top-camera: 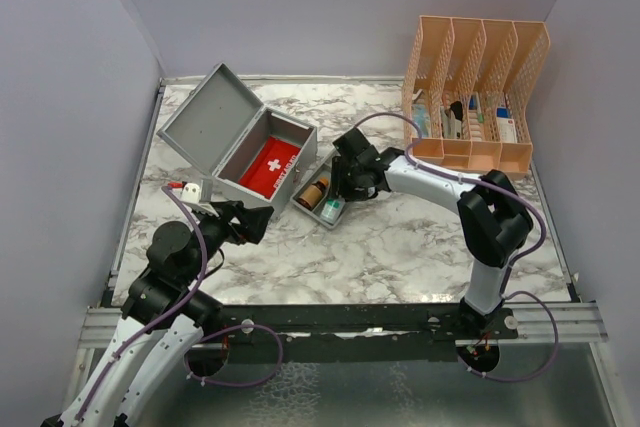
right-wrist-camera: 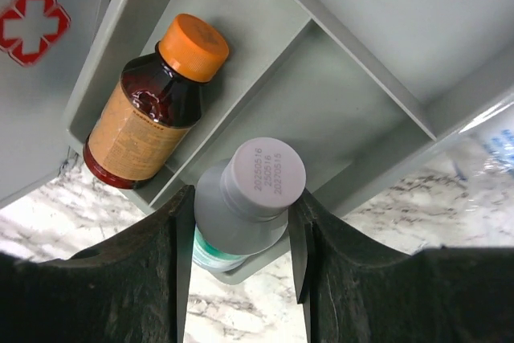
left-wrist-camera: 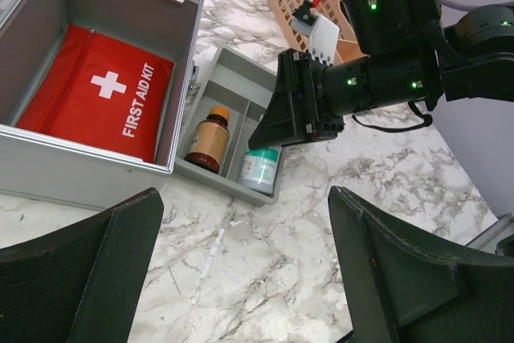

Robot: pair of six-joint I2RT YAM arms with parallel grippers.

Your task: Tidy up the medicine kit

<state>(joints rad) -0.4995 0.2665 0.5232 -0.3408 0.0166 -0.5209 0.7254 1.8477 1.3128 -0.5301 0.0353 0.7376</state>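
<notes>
The medicine kit (top-camera: 215, 119), a grey metal case, stands open at the left with a red first aid pouch (top-camera: 270, 167) lying inside. Its grey divided tray (top-camera: 318, 220) rests on the table just right of the case. In one slot lies a brown bottle (right-wrist-camera: 152, 118) with an orange cap. My right gripper (right-wrist-camera: 241, 202) is shut on a white bottle with a grey cap (right-wrist-camera: 257, 182), which sits at the tray's near end. My left gripper (left-wrist-camera: 245, 222) hovers open over bare marble in front of the case, holding nothing.
A peach slotted organizer (top-camera: 470, 57) holding several medicine packs stands at the back right. The case lid leans up and back to the left. Purple walls close in the table on three sides.
</notes>
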